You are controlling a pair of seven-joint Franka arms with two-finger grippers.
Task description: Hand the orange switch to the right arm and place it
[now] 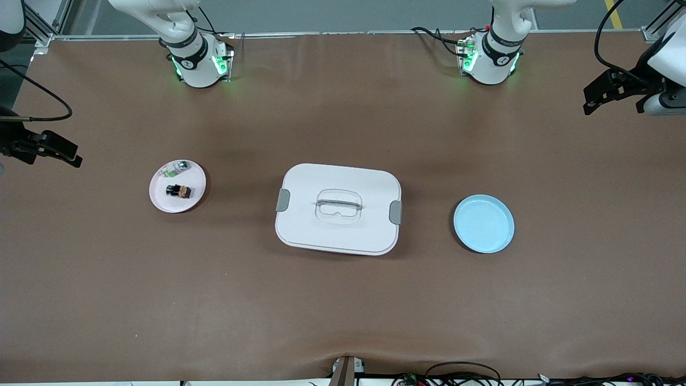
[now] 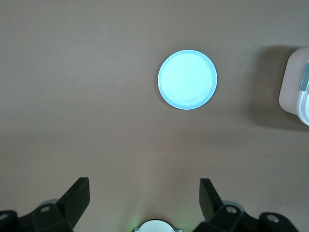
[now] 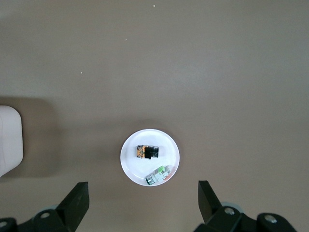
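Observation:
The orange switch (image 1: pixel 178 191), black with an orange-copper band, lies on a small pale plate (image 1: pixel 161 202) toward the right arm's end of the table. It also shows in the right wrist view (image 3: pixel 148 152), on the plate (image 3: pixel 137 166). My right gripper (image 3: pixel 143 198) is open and empty, high up and off that end of the table (image 1: pixel 45 150). My left gripper (image 2: pixel 144 198) is open and empty, high up at the left arm's end of the table (image 1: pixel 614 104).
A tiny pale part with green marks (image 1: pixel 177 168) shares the plate with the switch. A white lidded box with a handle (image 1: pixel 338 209) sits mid-table. An empty light blue plate (image 1: pixel 484 223) lies toward the left arm's end.

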